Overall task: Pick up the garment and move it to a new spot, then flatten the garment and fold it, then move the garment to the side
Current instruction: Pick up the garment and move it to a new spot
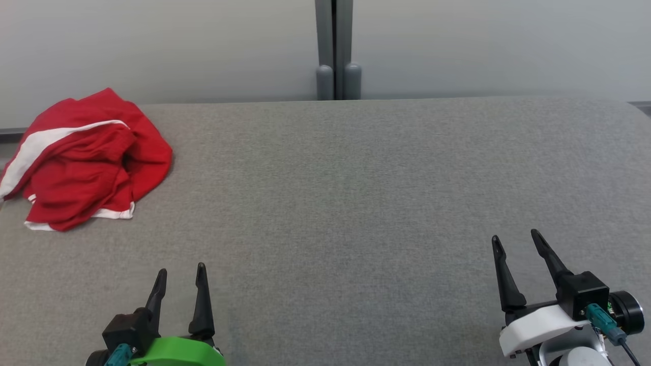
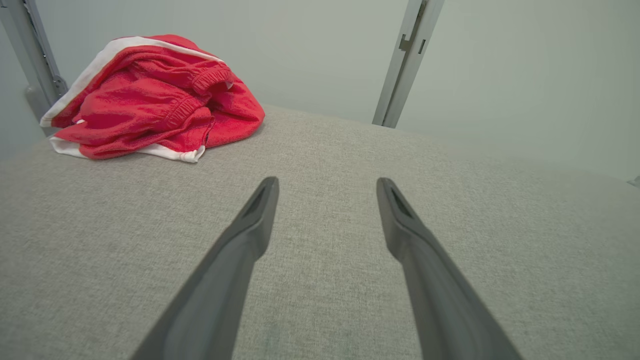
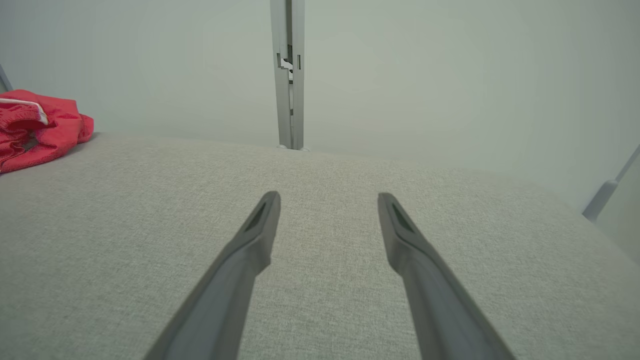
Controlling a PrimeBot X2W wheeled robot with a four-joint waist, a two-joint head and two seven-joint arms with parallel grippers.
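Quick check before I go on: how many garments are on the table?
1. The garment, red with white trim, lies crumpled at the far left of the table, ahead of the left gripper. Its folds could hide a smaller piece.

garment (image 3: 42, 135) cut off left, inner folds hidden

The garment (image 1: 86, 157) is bright red with white bands, on a table (image 1: 356, 203) of plain mid-grey woven fabric. Over the table, the left end effector (image 1: 181, 269) has black fingers on a green mount (image 1: 178, 352), the right end effector (image 1: 514, 235) black fingers on a white mount (image 1: 534, 325); behind the table, a pale grey wall (image 1: 152, 46).
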